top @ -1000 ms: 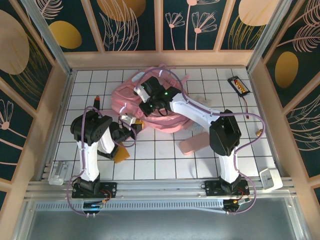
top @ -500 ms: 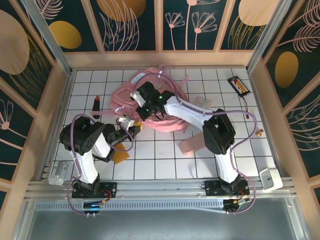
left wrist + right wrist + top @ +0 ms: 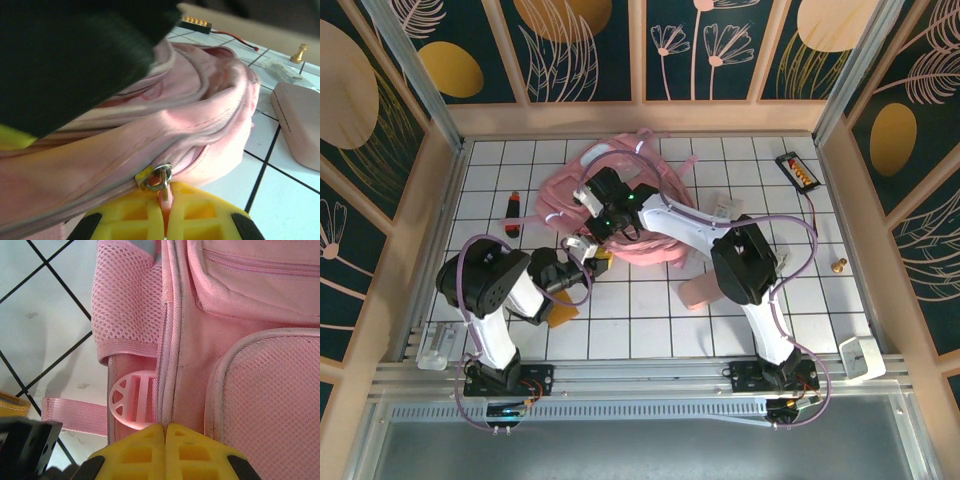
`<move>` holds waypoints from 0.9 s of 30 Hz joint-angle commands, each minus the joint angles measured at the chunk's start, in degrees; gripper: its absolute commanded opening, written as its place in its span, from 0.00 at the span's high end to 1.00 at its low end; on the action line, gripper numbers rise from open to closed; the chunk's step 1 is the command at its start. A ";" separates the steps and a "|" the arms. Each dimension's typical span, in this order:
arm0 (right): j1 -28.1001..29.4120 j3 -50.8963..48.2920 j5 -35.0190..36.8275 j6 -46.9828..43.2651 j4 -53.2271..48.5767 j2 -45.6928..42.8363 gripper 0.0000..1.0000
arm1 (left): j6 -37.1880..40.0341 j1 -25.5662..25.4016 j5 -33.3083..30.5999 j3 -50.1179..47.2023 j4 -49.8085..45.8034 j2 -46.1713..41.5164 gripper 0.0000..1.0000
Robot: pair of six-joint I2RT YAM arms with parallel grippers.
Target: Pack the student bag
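Seen from above, the student bag [image 3: 565, 195], a big pink fabric backpack, is lying slumped on the white tiled worktop [image 3: 650, 320], toward 11 o'clock from its centre, with straps trailing out toward 12 and 1 o'clock. The left end effector [image 3: 165, 197] is reaching in at the bag's 7 o'clock edge; its yellow fingers are pressed fully together, pinching the small pink tab of a metal zip pull [image 3: 159, 179] on a seam. The right end effector [image 3: 164, 432] is hovering over the bag's middle, its fingers also closed tight, tips meeting on a piped seam just beside a round pink plastic buckle [image 3: 131, 399]; whether it is actually gripping any cloth cannot be told. A small flat pink case [image 3: 703, 290] is lying at 5 o'clock from the bag, close by but apart. The bag is looking soft, light and floppy, folding on itself, so it will likely sag and slide when pulled. Firm holds are probably the zip pull, the piped seams, the straps or the buckle; loose fabric will likely just stretch and slip free.
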 commanded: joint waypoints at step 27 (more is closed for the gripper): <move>-5.29 -40.62 -9.00 31.05 4.19 -37.87 0.63 | -6.38 -9.24 4.58 5.14 0.51 -2.16 1.00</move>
